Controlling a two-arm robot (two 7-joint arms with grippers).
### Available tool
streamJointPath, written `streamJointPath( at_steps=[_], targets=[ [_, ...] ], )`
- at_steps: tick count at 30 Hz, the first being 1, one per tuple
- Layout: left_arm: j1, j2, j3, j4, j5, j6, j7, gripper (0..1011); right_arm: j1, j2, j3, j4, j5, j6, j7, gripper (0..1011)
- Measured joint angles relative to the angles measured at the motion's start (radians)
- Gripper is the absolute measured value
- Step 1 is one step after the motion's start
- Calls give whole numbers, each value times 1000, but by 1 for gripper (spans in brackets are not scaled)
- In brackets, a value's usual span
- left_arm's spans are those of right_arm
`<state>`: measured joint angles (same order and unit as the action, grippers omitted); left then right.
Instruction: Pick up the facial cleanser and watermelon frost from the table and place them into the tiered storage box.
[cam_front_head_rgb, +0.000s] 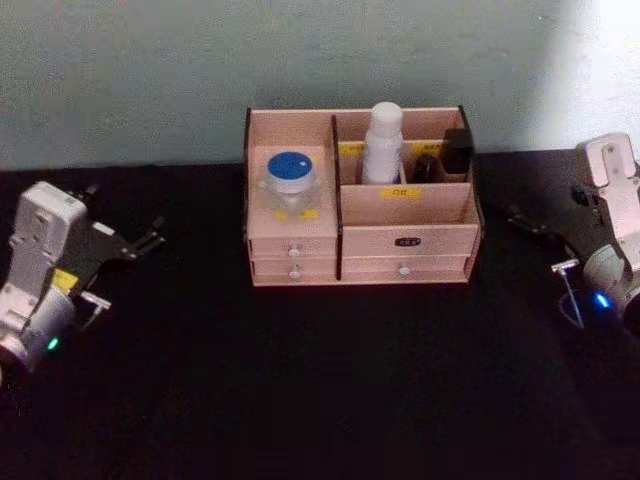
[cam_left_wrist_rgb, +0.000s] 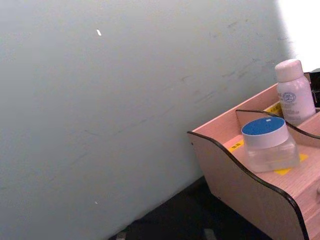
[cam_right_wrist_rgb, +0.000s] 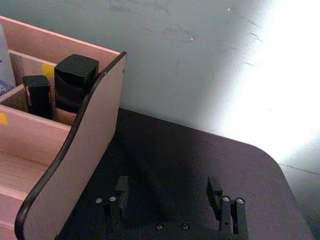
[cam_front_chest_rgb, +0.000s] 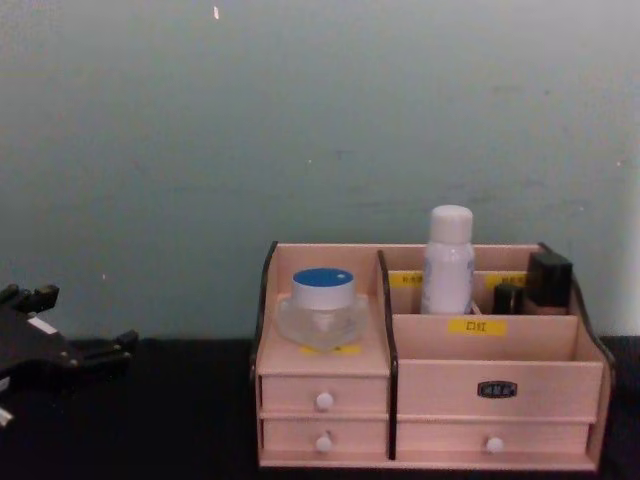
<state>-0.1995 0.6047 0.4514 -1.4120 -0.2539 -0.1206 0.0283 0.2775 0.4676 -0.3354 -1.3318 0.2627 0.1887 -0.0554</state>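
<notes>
While both grippers, left and right, sit with fingers apart, the tiered storage box half hides two black items.

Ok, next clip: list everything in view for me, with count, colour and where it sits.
tiered storage box: one, pale pink-beige wood with dark edges, at the back of the table against the wall.
jar: one, clear with a blue lid, on the box's left shelf above the drawers.
white bottle: one, white, upright in a rear compartment.
dark items: two, black, in the rear right compartment.
drawers: three, white knobs, along the box's front.
table: one, black.
wall: grey-green, behind.
left gripper: at the table's left, off the box.
right gripper: open, beside the box's right side.
</notes>
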Motion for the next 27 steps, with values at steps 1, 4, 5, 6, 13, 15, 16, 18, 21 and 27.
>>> streamJointPath(
  at_steps=[1, 4, 5, 6, 13, 15, 16, 18, 21, 27],
  targets=[
    [0, 0, 0, 0, 0, 0, 0, 1001, 0, 0, 0, -1, 0, 0, 0, 1000],
    [0, 0, 0, 0, 0, 0, 0, 1001, -1, 1, 0, -2, 0, 0, -2, 1000],
    [0, 0, 0, 0, 0, 0, 0, 1001, -1, 1, 0, -3, 0, 0, -2, 1000],
    [0, 0, 0, 0, 0, 0, 0, 1001, -1, 1, 0, -3, 0, 0, -2, 1000],
    [0, 0, 0, 0, 0, 0, 0, 1001, -2, 2, 1, -5, 1, -1, -4, 1000],
    [0, 0, 0, 0, 0, 0, 0, 1001, -2, 2, 1, -6, 1, -1, -4, 1000],
    [0, 0, 0, 0, 0, 0, 0, 1001, -2, 2, 1, -6, 1, -1, -4, 1000],
    [0, 0, 0, 0, 0, 0, 0, 1001, -2, 2, 1, -6, 1, -1, -4, 1000],
    [0, 0, 0, 0, 0, 0, 0, 1001, -3, 2, 1, -6, 1, -1, -4, 1000],
    [0, 0, 0, 0, 0, 0, 0, 1001, -3, 3, 1, -7, 2, -2, -5, 1000]
  ],
)
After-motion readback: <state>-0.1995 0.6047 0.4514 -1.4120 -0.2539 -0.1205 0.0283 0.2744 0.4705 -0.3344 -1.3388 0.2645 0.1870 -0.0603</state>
